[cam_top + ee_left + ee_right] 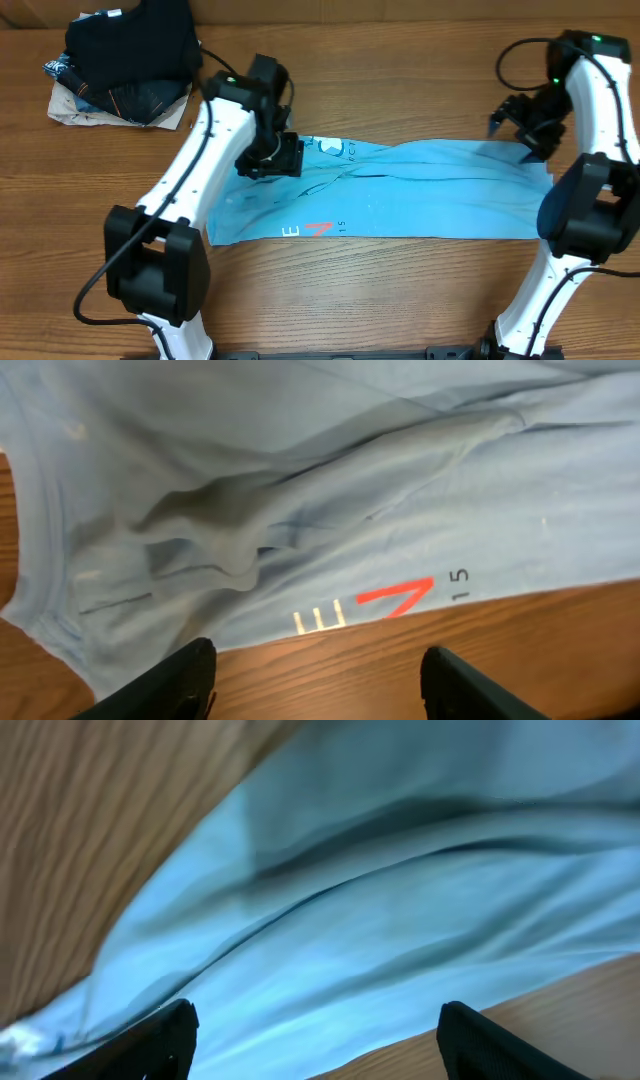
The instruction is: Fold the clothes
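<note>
Softly creased, the blue shirt (420, 200) lies as a long flat band on the wood-grain desk (350, 80); left fingers (185, 685) and right fingers (160, 1045) are spread, released.

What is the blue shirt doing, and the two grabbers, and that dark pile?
blue T-shirt: lying on the table in a long folded strip, wrinkled, not held.
left gripper: open, empty, over the shirt.
right gripper: open, empty, over the shirt.
dark clothes pile: folded, stacked, apart from the shirt.
</note>
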{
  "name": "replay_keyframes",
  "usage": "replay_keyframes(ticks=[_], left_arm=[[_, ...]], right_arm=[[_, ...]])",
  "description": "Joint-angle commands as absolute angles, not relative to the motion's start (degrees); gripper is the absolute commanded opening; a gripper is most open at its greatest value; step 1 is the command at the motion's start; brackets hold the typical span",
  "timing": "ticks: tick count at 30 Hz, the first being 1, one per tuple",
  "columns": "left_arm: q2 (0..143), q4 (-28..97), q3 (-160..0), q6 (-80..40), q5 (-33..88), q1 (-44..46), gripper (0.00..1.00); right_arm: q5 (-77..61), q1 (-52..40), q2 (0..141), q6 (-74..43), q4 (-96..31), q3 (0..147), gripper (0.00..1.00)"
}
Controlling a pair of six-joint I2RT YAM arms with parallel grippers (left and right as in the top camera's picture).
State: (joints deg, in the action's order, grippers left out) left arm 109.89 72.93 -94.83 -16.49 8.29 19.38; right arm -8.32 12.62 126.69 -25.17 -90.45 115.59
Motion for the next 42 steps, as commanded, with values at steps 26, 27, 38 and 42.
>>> replay_keyframes(ticks=[26, 27, 38, 42], left_arm=[[109.4, 69.3, -94.6, -20.1, 1.5, 20.3, 0.75], [109.4, 69.3, -94.6, -20.1, 1.5, 20.3, 0.75], [109.4, 69.7, -94.6, -20.1, 1.5, 20.3, 0.76], [109.4, 69.8, -94.6, -20.1, 1.5, 20.3, 0.76]], right_arm=[[-16.9, -11.3, 124.7, -58.7, -81.6, 102.8, 0.73], [-16.8, -11.8, 124.7, -59.5, -81.0, 102.8, 0.74], [-16.5, -17.2, 124.8, -69.9, -74.5, 102.3, 0.74], [-14.4, -19.6, 124.8, -75.3, -72.9, 102.3, 0.73]])
